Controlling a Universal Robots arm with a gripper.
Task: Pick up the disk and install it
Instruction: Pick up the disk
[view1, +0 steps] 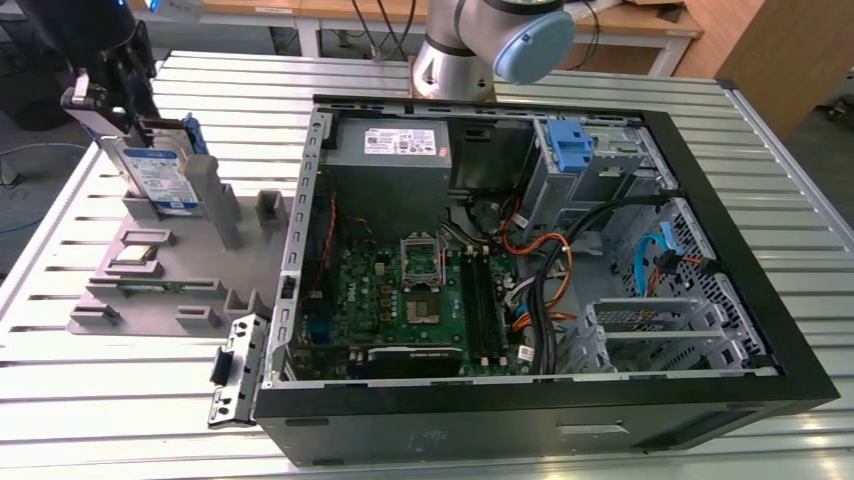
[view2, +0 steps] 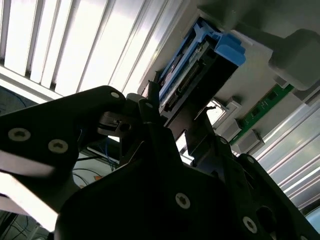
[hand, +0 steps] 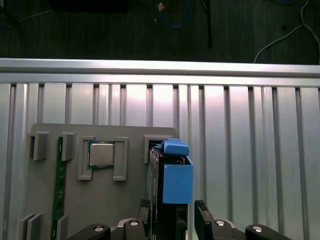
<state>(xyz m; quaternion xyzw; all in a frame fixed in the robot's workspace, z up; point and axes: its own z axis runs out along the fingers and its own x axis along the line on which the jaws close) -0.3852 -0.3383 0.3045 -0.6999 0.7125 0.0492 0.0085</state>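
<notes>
Silver with a blue frame, the disk (view1: 160, 172) stood upright in the grey holder (view1: 160, 290) at the exterior view's left, beside the open computer case (view1: 747, 350). The gripper (hand: 172, 214) sat around its top end. Whether it really clamped the disk, I could not tell.
</notes>
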